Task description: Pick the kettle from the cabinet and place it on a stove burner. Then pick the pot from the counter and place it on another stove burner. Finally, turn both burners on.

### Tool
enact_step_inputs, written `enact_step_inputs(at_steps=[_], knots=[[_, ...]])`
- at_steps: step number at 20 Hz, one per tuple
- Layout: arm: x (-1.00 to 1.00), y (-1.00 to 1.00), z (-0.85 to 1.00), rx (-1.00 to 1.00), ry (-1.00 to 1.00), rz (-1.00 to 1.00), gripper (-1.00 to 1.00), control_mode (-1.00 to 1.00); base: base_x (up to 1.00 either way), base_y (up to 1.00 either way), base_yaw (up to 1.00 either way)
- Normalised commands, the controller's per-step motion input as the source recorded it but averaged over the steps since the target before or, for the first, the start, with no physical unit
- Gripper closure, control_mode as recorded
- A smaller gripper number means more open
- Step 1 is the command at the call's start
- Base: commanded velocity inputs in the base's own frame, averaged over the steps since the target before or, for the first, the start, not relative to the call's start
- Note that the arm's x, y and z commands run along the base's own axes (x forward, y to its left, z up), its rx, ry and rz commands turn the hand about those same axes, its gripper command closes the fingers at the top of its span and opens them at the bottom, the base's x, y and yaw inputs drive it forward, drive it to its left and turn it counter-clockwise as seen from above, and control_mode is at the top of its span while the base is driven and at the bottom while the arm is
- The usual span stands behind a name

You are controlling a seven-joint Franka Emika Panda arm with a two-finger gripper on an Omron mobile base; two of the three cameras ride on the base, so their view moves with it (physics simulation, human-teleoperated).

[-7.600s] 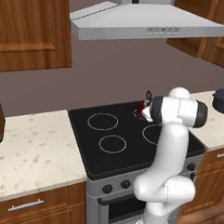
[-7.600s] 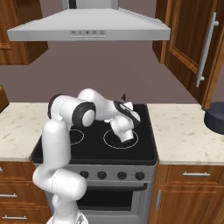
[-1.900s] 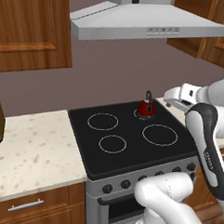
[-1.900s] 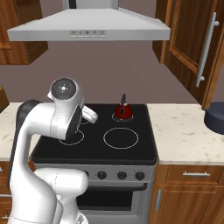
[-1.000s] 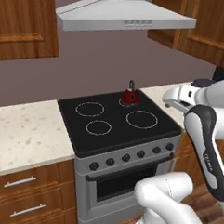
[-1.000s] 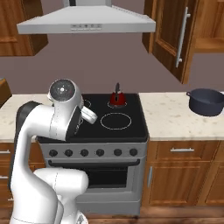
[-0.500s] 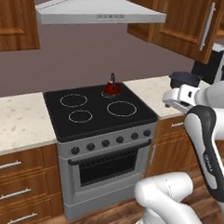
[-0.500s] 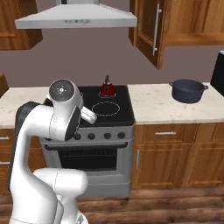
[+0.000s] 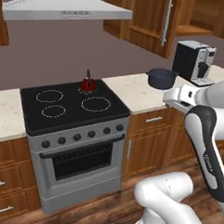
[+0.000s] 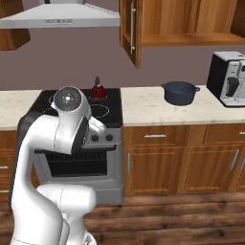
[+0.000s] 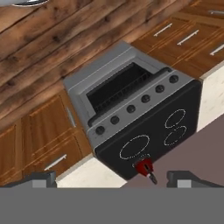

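- The small glossy red kettle with its black arched handle sits on the back right burner of the black glass cooktop, so the first step looks finished.
- The round dark blue-grey pot stands on the beige speckled tabletop to the right of the stove, well apart from the kettle, beneath the open brown wood cabinet.
- The tool is spread wide and holds nothing, looking down over the stove from high up.
- I judge the pot pickup is in hand: the arm must swing towards the pot and come down over its rim.
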Motion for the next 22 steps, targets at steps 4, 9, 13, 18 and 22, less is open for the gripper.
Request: enact_step_inputs(at_steps=[4, 9, 13, 18, 22], knots=[[0.0, 0.0, 0.0, 0.0, 0.0, 0.0, -1.0, 1.0, -0.2, -0.76, 0.0], [0.0, 0.0, 0.0, 0.0, 0.0, 0.0, -1.0, 1.0, -0.04, -0.76, 0.0], [0.0, 0.0, 0.0, 0.0, 0.0, 0.0, -1.0, 1.0, 0.0, -0.71, 0.0], [0.0, 0.0, 0.0, 0.0, 0.0, 0.0, -1.0, 1.0, 0.03, -0.67, 0.0], [0.0, 0.0, 0.0, 0.0, 0.0, 0.0, -1.0, 1.0, 0.23, -0.58, 0.05]])
